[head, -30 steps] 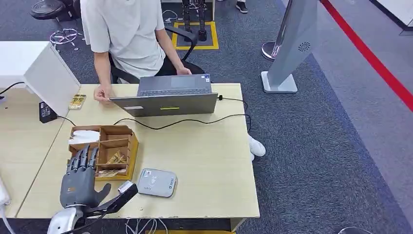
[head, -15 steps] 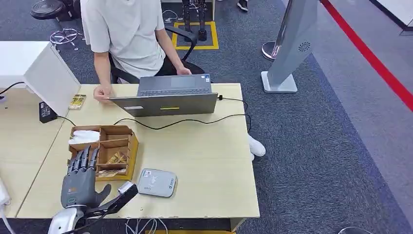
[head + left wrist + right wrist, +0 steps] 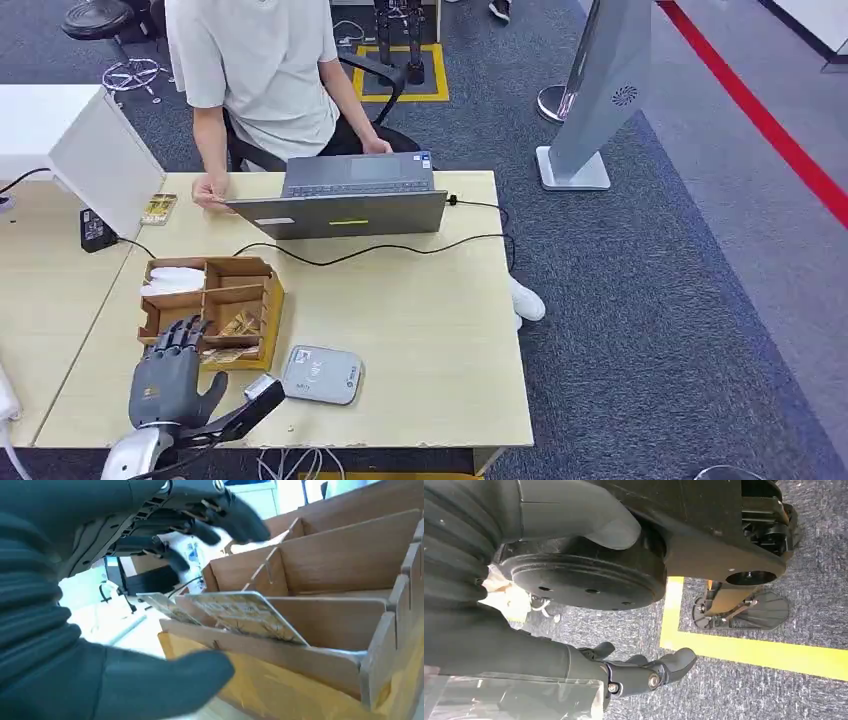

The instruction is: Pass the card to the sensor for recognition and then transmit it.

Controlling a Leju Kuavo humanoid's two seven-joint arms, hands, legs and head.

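The robot's left hand [image 3: 170,378] is hovering at the near edge of the wooden divided box [image 3: 262,272], fingers [image 3: 200,527] spread and reaching over the front compartment, thumb [image 3: 165,682] apart beneath them, gripping nothing. The card [image 3: 240,611] is lying tilted in that front compartment, leaning on the low front wall, with another card [image 3: 162,605] just beside it; I cannot tell whether the fingertips are touching it. Just to the right of the box, the grey sensor pad [image 3: 321,374] is sitting flat on the pale wooden table [image 3: 430,330]. Further back a person [image 3: 262,75] is sitting at an open laptop [image 3: 345,200], a black cable [image 3: 400,248] trailing across the tabletop. The right hand [image 3: 644,672] is hanging over grey carpet [image 3: 650,300] beside a yellow floor line [image 3: 749,650], fingers loosely curled, holding nothing.
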